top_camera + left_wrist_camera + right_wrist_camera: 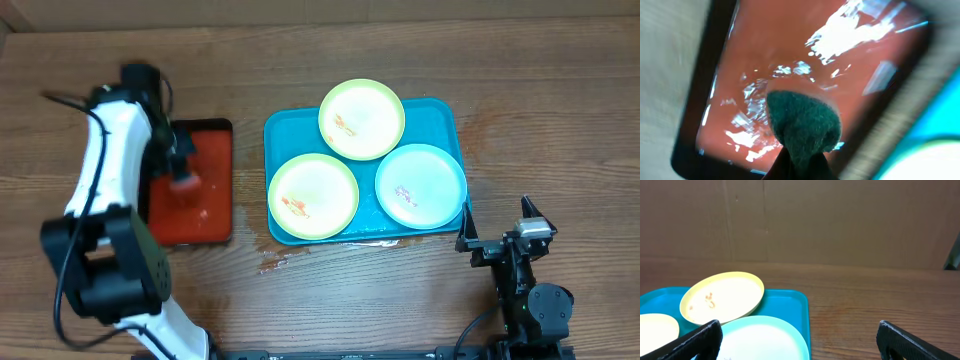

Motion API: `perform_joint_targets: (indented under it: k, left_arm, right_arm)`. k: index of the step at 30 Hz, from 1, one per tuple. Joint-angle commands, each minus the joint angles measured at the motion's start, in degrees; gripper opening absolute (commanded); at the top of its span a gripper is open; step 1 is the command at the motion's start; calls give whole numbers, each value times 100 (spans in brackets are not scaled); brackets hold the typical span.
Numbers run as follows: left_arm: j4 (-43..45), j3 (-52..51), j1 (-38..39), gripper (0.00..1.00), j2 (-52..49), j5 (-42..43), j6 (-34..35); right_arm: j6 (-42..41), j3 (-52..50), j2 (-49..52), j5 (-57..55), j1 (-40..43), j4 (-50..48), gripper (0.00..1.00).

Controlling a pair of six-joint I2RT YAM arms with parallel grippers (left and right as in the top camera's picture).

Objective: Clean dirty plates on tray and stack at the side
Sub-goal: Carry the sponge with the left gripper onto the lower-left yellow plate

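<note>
Pinching a sponge [802, 125] in our left gripper [183, 170] by the middle — right gripper [799, 327] spread — we are facing three smeared plates [313, 195], unstacked.

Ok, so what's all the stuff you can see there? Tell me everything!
yellow-green plates: two, orange smears, back and left of the blue tray
mint plate: one, right side of the blue tray
blue tray: one, cyan, middle of the table
red tray: one, black rim, left of the blue tray
sponge: one, dark green, over the red tray
table: one, brown wood
left fingers: dark, closed on the sponge
right fingers: black, open, beside the blue tray's near right corner
</note>
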State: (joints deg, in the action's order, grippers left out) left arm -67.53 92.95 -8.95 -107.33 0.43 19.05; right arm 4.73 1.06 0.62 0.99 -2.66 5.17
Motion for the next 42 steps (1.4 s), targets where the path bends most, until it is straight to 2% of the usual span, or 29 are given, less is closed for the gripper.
perform_joint_targets:
  k: [1,6,10,13,14,17,25,26,27,28,29,34,37,42]
  left_arm:
    - [-140,380,332,4,804,1152,-468]
    - [-339,-46,1305,4,911,1856,-468]
    - [481,-973,2358,4,841,1818,-350]
    - [1370,-1613,2988,4,680,1224,129]
    - [1779,-1878,3244,4,570,699,490]
    - [2393,-2192,3578,4,330,245,935]
    - [3740,-2282,3840,5,-273,350,1235]
    - [3786,-2282,3840,5,-306,352,1329]
    - [3792,-2282,3840,9,-363,343,1432]
    - [3788,-2282,3838,27,-385,361,1467]
    - [3779,-2282,3836,40,-407,363,1460]
    - [3438,-2144,3740,42,-269,363,1370]
    - [2898,-1799,3591,46,-7,363,1279]
    - [2253,-1145,3254,45,544,358,1263]
  right_arm:
    - [24,-57,-46,-74,9,-33,100]
    - [24,-57,-46,-74,9,-31,100]
    - [24,-57,-46,-74,9,-33,100]
    - [24,-57,-46,-74,9,-33,100]
    - [24,-57,-46,-74,9,-33,100]
    - [24,-57,-46,-74,9,-33,100]
    - [24,-57,-46,-74,9,-33,100]
    - [24,-57,-46,-74,9,-33,100]
    - [24,-57,-46,-74,9,-33,100]
    - [24,-57,-46,-74,9,-33,100]
    - [24,-57,-46,-74,9,-33,100]
    - [24,-57,-46,-74,9,-33,100]
    - [24,-57,-46,-74,9,-33,100]
    - [24,-57,-46,-74,9,-33,100]
